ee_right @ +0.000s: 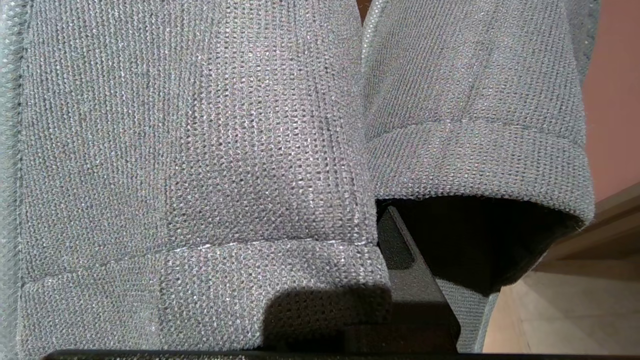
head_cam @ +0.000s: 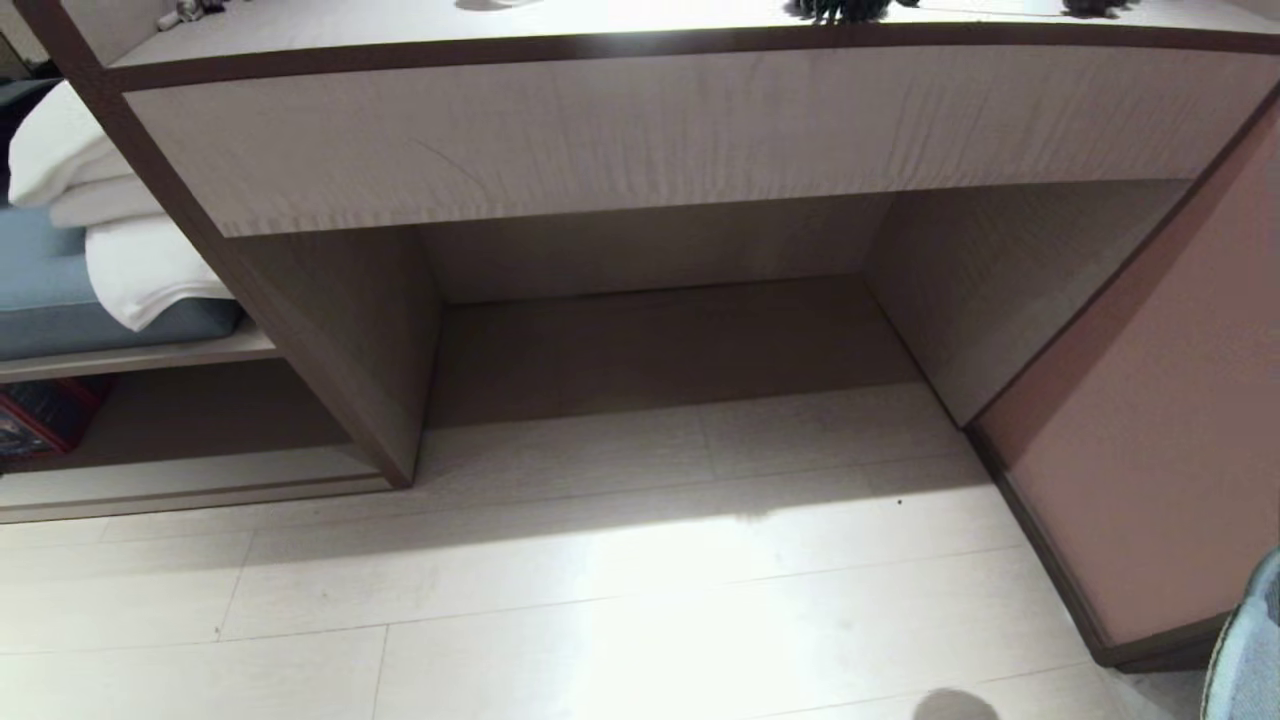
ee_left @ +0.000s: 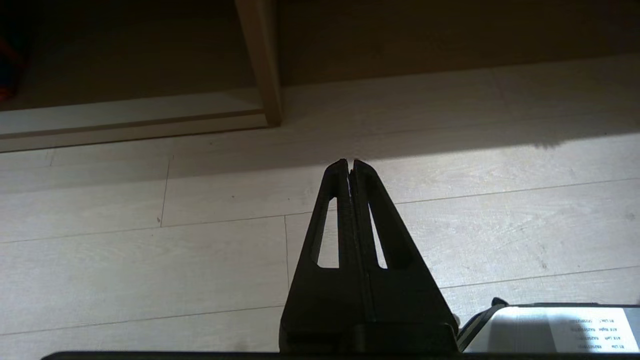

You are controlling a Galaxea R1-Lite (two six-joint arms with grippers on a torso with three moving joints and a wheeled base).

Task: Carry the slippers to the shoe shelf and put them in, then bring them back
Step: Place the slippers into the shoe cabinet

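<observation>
pale plank floor [head_cam: 620,600], shadowed desk recess [head_cam: 650,340]

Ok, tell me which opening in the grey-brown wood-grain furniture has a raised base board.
The low left cubby holding a red box; the wider desk recess opens straight onto the floor.
</observation>
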